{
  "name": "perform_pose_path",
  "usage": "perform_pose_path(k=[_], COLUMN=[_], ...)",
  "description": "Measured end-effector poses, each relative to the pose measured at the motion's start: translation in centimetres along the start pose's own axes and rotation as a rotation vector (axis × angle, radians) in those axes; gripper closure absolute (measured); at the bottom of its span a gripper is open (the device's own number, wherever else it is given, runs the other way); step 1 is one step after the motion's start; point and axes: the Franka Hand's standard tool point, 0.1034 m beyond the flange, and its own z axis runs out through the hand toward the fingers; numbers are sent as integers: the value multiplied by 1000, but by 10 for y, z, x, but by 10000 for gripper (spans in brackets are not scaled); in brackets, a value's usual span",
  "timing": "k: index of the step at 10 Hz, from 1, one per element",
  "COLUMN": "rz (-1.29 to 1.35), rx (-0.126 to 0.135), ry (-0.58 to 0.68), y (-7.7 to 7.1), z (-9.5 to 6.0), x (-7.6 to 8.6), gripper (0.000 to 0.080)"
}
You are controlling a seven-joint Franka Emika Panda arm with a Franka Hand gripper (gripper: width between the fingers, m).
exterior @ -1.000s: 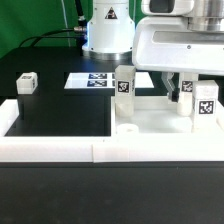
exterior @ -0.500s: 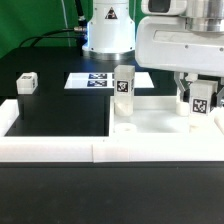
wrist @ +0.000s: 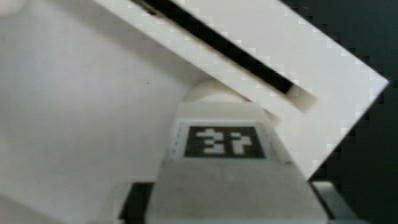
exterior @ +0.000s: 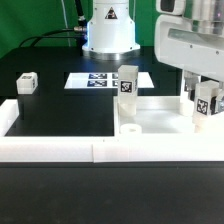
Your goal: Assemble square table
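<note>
Gripping a white leg (exterior: 207, 105) by its sides, the gripper (exterior: 204, 98) holds it upright over the table slab (exterior: 160, 118) at the exterior view's right. Only that view shows a second leg (exterior: 127, 84) at the slab's far edge and a third (exterior: 26, 83) well apart on the black table (exterior: 60, 110). The wrist view shows dark fingers (wrist: 139, 203) against the held leg below its tag (wrist: 226, 141). Their tips are in view, and the leg's foot is hidden.
</note>
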Motion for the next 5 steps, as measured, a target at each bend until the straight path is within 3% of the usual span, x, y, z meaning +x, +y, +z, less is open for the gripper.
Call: perform_pose_path(k=[1,3,4,5], rz=[124,376,438,562], rx=[-5,8,23,69], ry=[-19,-69,-85,-96], y=[1,2,2,2], z=[0,1,2,3], x=[1,2,2,2], gripper=[508,508,508,508])
